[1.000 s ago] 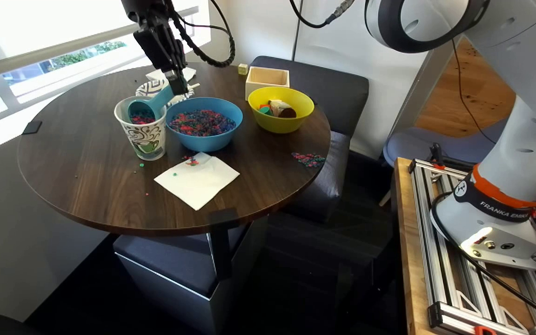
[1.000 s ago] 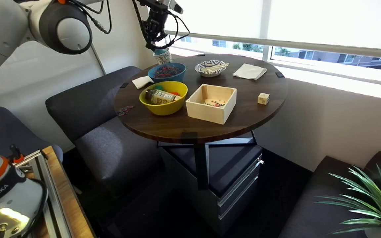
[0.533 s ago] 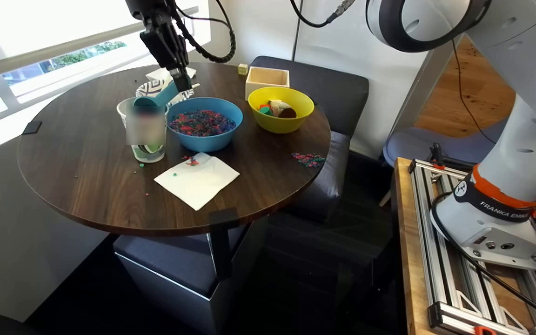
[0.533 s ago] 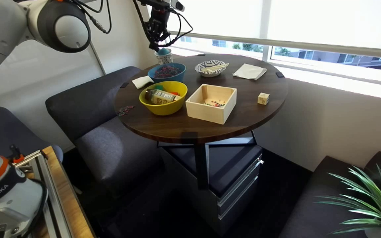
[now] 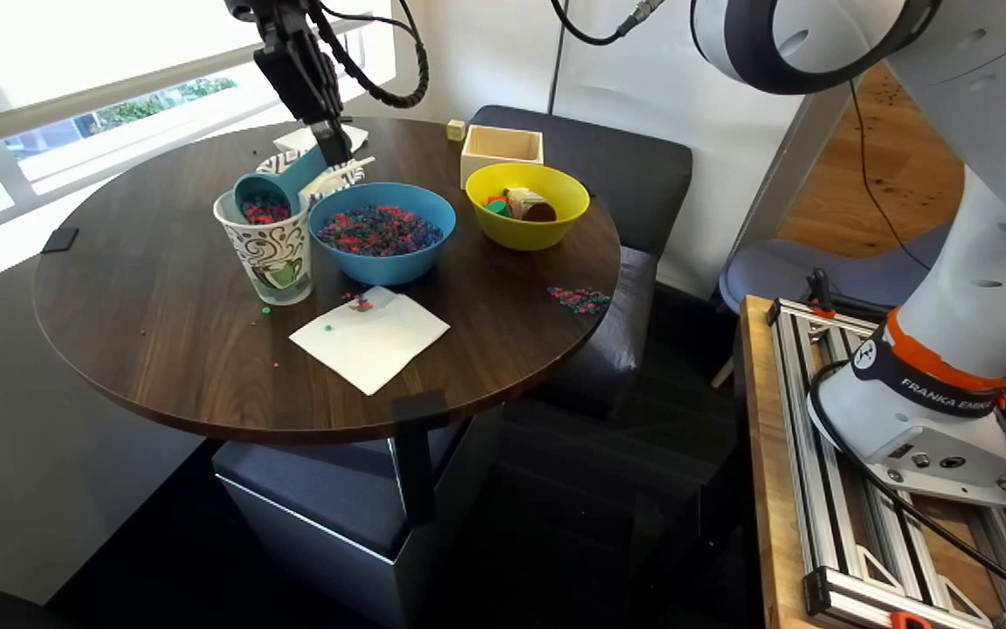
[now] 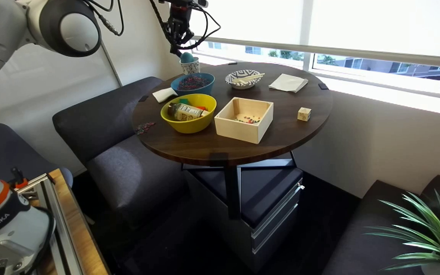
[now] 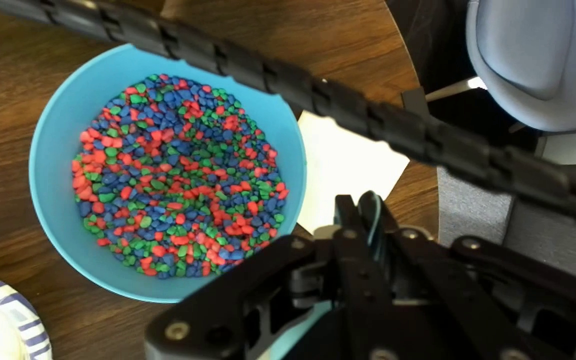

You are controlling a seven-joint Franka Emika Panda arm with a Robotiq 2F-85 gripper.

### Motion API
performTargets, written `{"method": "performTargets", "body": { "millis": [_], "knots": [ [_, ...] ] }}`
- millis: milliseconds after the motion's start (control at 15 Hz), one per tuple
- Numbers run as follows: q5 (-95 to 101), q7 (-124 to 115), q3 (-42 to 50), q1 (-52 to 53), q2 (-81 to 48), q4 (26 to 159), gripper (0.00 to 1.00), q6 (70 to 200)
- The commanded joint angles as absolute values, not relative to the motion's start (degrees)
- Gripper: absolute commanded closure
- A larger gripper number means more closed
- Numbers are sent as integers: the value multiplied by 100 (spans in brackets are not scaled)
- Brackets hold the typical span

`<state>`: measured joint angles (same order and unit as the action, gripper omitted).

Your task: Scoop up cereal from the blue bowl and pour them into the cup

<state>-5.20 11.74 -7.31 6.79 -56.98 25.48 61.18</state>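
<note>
My gripper (image 5: 334, 150) is shut on the handle of a teal scoop (image 5: 304, 168); the handle also shows between the fingertips (image 7: 358, 205) in the wrist view. The scoop is tilted at the mouth of the off-white, green-printed cup (image 5: 272, 262), with cereal (image 5: 265, 212) visible in its opening. In an exterior view the scoop's rounded back (image 6: 186, 58) rises above the cup (image 6: 190, 68). The cup stands upright beside the blue bowl (image 5: 385, 265). The bowl holds a heap of red, blue and green cereal (image 7: 178, 185). How full the cup is stays hidden.
A yellow bowl (image 5: 525, 234) with a bottle and a wooden box (image 5: 503, 166) stand beyond the blue bowl. A patterned paper bowl (image 6: 243, 84) holds chopsticks. A white napkin (image 5: 369, 341) lies in front. Spilled pieces (image 5: 580, 300) lie near the table edge.
The scoop has risen a little at the cup's mouth and turned, so its opening with cereal shows clearly. The gripper has shifted slightly up. The bowls have not moved.
</note>
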Motion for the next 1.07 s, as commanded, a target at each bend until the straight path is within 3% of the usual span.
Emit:
{"method": "performTargets", "body": {
  "millis": [0,1000],
  "knots": [
    [-221,1460,-592,890,-5618,2595,98,6229],
    [478,1802,-315,1226,-5449,2624,98,6515]
  ]
}}
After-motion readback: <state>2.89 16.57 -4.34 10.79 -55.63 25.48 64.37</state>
